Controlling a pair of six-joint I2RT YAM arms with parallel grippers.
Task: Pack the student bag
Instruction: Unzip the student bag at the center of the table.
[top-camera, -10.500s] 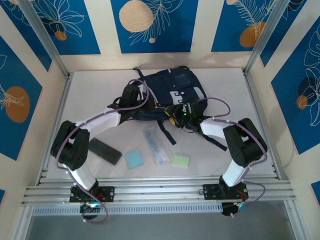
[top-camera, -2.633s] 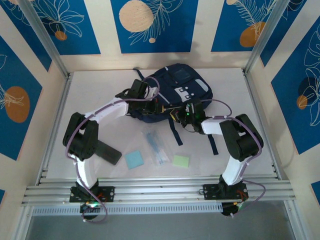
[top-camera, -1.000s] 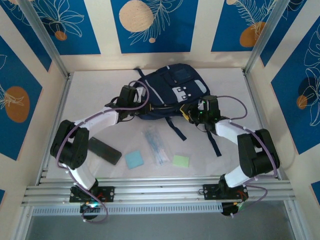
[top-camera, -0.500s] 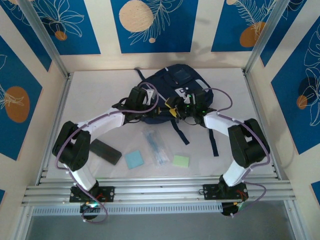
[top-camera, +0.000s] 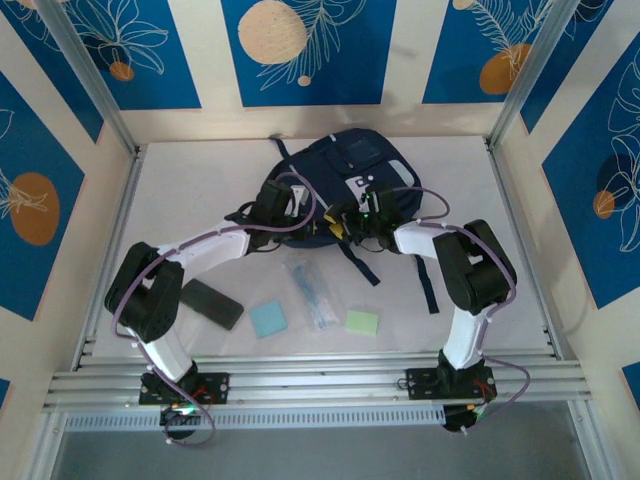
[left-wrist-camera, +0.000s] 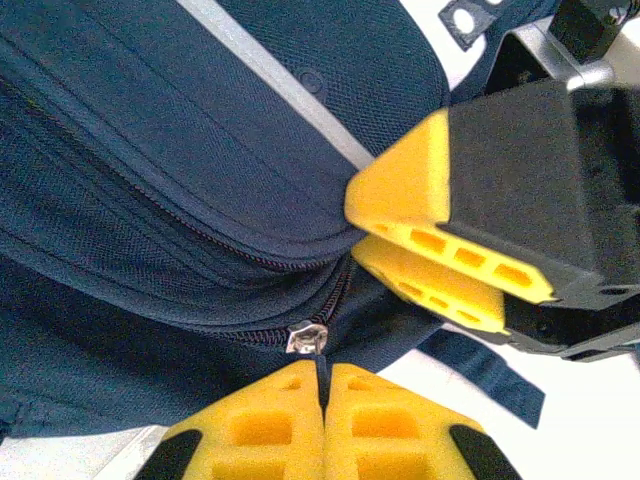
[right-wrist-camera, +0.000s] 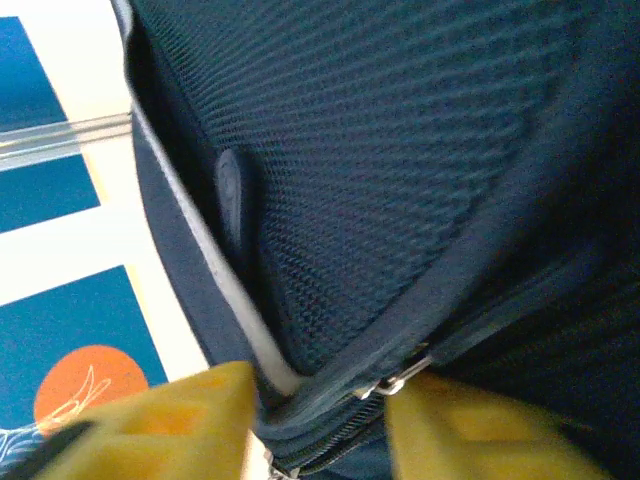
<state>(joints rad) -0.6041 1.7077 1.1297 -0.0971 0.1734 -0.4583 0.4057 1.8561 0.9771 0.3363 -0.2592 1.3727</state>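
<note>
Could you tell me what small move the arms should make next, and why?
Probably the left gripper should draw the zipper pull it is shut on along the track, while the right gripper pinches fabric of the student bag beside it. The zip looks closed here, so nothing can go in.

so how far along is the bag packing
Done: nothing packed; the black case, blue pad, pen pouch and green pad lie on the table. In hand: left gripper shut on the zip pull, right gripper still closing on fabric of the student bag beside it. Left: open the bag, load all four.
</note>
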